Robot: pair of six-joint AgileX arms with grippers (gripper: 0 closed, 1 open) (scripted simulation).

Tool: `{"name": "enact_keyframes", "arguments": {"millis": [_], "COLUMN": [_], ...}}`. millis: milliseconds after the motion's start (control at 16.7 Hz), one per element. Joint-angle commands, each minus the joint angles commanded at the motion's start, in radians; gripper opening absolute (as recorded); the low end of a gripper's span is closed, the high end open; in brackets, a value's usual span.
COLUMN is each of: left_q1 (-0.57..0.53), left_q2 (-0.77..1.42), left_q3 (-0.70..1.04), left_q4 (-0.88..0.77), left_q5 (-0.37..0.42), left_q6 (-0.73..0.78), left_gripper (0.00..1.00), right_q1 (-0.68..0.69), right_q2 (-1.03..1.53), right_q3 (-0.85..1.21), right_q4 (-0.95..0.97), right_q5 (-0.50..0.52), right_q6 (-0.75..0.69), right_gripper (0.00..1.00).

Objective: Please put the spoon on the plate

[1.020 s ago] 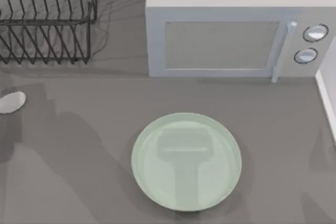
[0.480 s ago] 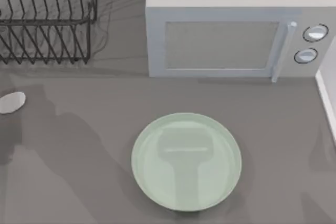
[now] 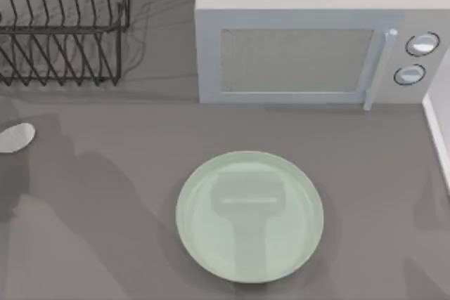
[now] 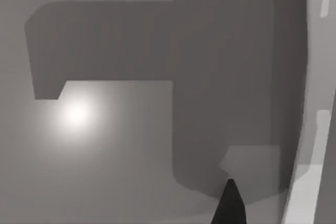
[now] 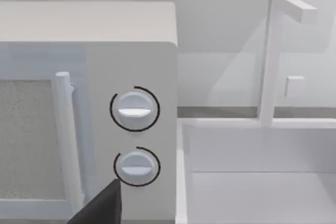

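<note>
Glossy round pale green plate (image 3: 249, 217) on matte grey counter (image 3: 105, 244), white oval spoon (image 3: 14, 137) bowl at left edge, boxy microwave (image 3: 309, 40) with two dials, wire rack (image 3: 60, 26), both hands' state cannot be told.

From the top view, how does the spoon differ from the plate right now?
The spoon lies at the table's far left edge, with just its oval bowl in frame; the plate sits whole near the front centre. The spoon's bowl is white and far smaller; the plate is pale green and round. Both rest on the grey table, well apart.
</note>
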Motion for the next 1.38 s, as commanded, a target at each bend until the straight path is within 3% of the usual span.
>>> {"name": "enact_keyframes", "arguments": {"millis": [240, 480, 960, 1380], "left_q1": [0.0, 0.001, -0.005, -0.008], "left_q2": [0.0, -0.061, -0.164, -0.162], "left_q3": [0.0, 0.03, 0.244, 0.251], "left_q4": [0.0, -0.1, -0.406, -0.416], "left_q5": [0.0, 0.007, 0.007, 0.006], "left_q6": [0.0, -0.031, -0.032, -0.02], "left_gripper": [0.0, 0.0, 0.0, 0.0], "right_q1": [0.0, 0.0, 0.0, 0.0], "right_q2": [0.0, 0.0, 0.0, 0.0], "right_q3": [0.0, 0.0, 0.0, 0.0], "right_q4": [0.0, 0.0, 0.0, 0.0], "right_q5": [0.0, 0.0, 0.0, 0.0], "right_q6": [0.0, 0.0, 0.0, 0.0], "right_gripper": [1.0, 1.0, 1.0, 1.0]}}
